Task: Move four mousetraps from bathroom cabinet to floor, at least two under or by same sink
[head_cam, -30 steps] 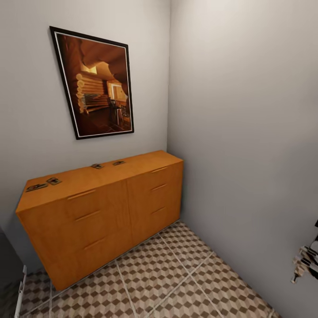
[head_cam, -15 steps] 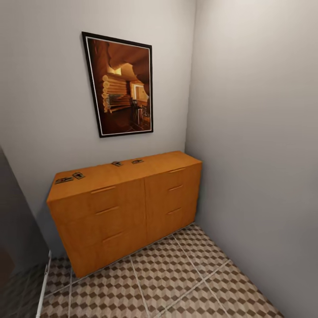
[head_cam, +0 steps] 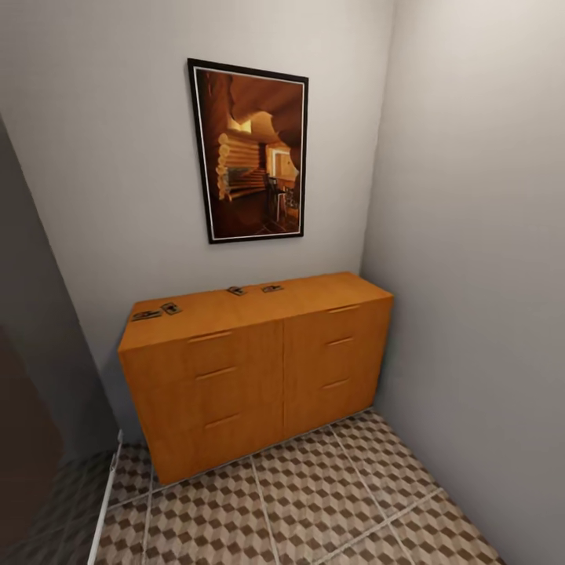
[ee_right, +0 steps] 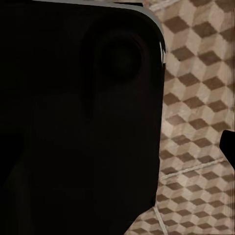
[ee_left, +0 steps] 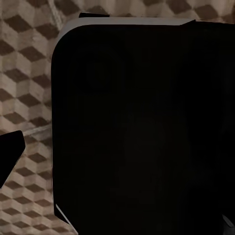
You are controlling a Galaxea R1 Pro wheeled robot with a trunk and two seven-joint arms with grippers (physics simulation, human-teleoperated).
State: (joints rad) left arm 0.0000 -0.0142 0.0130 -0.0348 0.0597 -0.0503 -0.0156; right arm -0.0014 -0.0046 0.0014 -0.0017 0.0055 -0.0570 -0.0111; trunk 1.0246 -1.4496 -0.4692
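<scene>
The cabinet (head_cam: 259, 369) stands against the far wall in the right corner, below a framed picture (head_cam: 253, 151). Four mousetraps lie on its top: two touching or nearly so at the far left end (head_cam: 146, 315) (head_cam: 170, 308), two near the middle along the back edge (head_cam: 236, 291) (head_cam: 272, 289). The floor (head_cam: 314, 502) in front is cube-patterned tile. Each wrist view shows a dark body (ee_left: 142, 127) (ee_right: 78, 122) over tile; whether either tool is spread or pressed together I cannot tell.
</scene>
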